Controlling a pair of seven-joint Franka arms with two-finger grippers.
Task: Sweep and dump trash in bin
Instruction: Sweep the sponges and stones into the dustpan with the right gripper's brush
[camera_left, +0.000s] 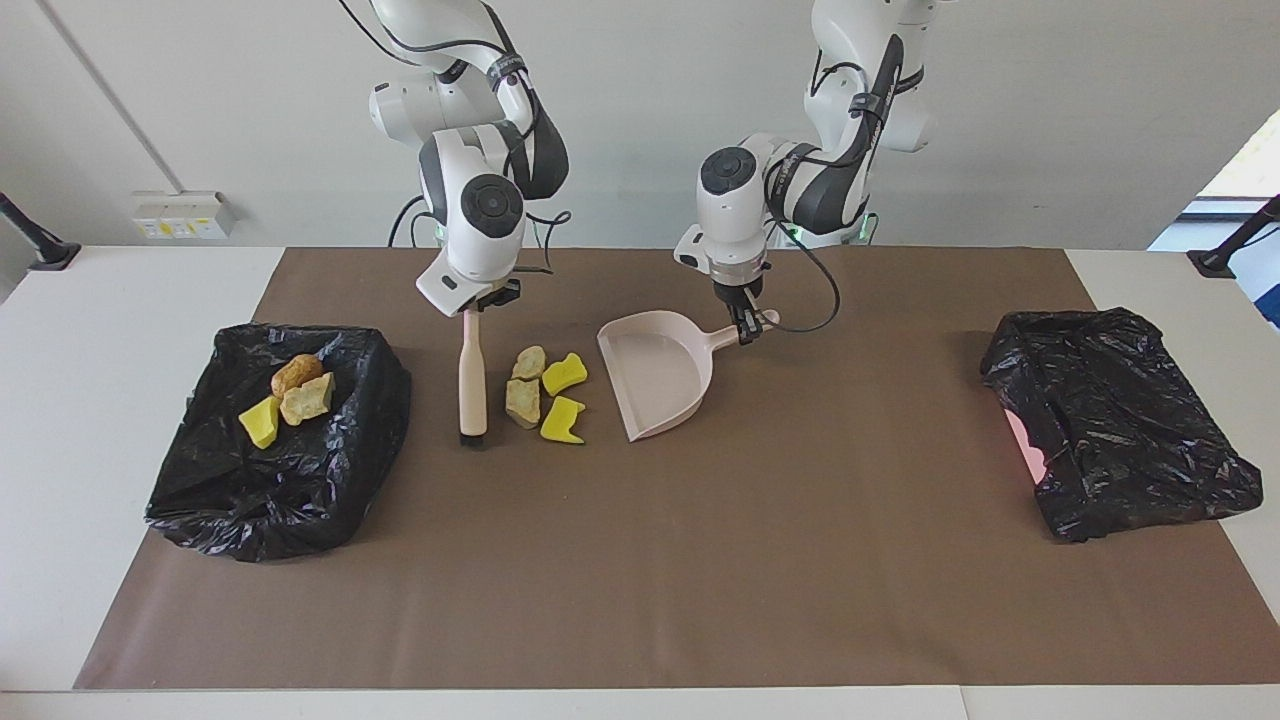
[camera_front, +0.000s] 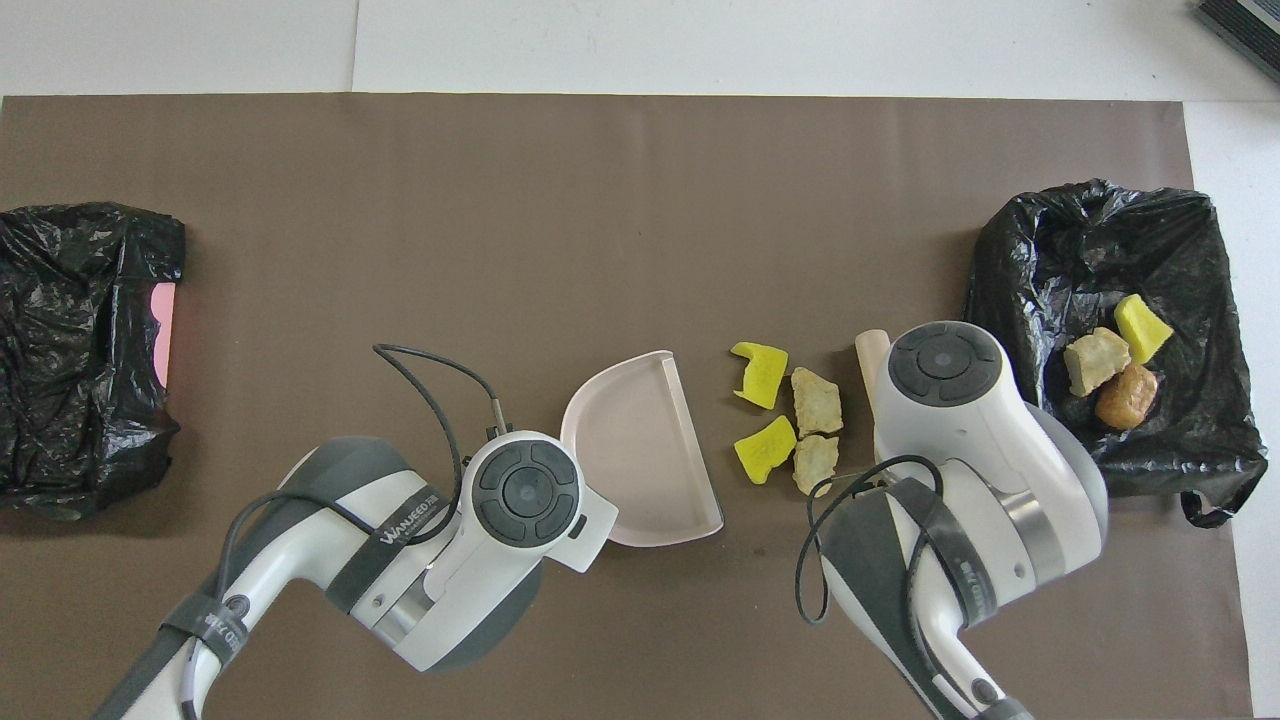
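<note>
Between brush (camera_left: 472, 380) and dustpan (camera_left: 660, 372) | four trash lumps (camera_left: 545, 393) on mat, three in bin (camera_left: 190, 470) | right gripper (camera_left: 478, 305) clamps brush handle; left gripper (camera_left: 746, 328) dustpan handle | I judge lumps light, spongy: push, don't pinch.

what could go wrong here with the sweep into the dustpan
1. The four loose lumps lie in a spread cluster between the brush and the pink dustpan; a sweep may scatter some past the pan's open edge.
2. The left gripper holds the dustpan only by its handle tip, so a push from the right gripper's brush might swing the pan aside.
3. Lumps may ride over the pan's low rim.
</note>
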